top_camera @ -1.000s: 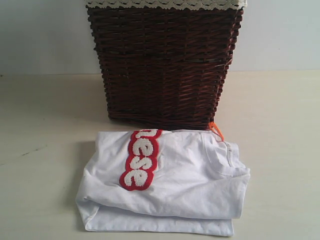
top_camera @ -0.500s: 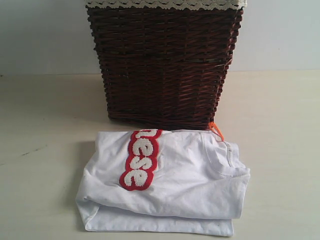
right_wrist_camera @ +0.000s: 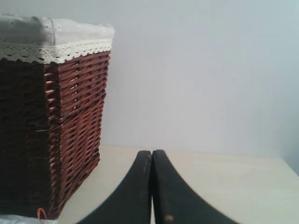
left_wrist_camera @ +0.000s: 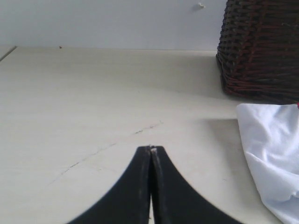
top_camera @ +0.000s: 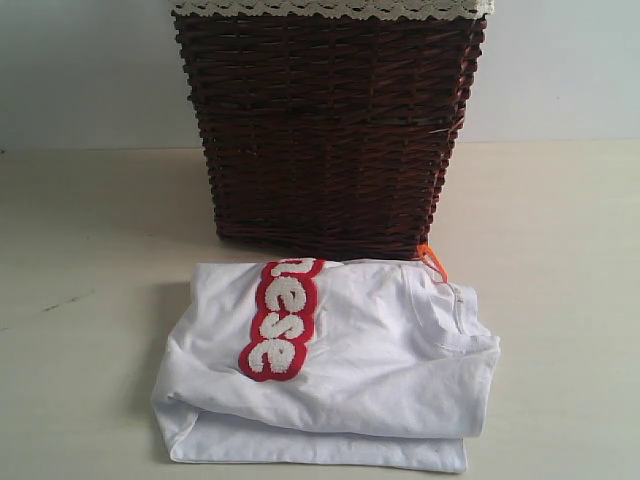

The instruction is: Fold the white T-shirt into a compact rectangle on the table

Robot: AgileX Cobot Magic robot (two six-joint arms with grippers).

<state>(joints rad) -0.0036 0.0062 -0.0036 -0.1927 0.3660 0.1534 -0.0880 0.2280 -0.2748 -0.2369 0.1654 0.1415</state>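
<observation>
The white T-shirt point(top_camera: 330, 365) lies folded into a thick rectangle on the table point(top_camera: 80, 250), just in front of the basket. Red-edged fuzzy letters point(top_camera: 278, 320) run across its top layer, and a small orange tag point(top_camera: 430, 258) sticks out at its far right corner. Neither arm shows in the exterior view. In the left wrist view my left gripper point(left_wrist_camera: 151, 148) is shut and empty over bare tabletop, with the T-shirt's edge point(left_wrist_camera: 268, 149) off to one side. My right gripper point(right_wrist_camera: 152, 152) is shut too, holding nothing, beside the basket.
A dark wicker basket point(top_camera: 330, 130) with white lace trim point(top_camera: 330, 8) stands right behind the shirt, also seen as the basket point(left_wrist_camera: 261, 46) and the basket point(right_wrist_camera: 51, 126) in the wrist views. A pale wall runs behind the table. A thin dark scuff line point(left_wrist_camera: 147, 127) marks the tabletop.
</observation>
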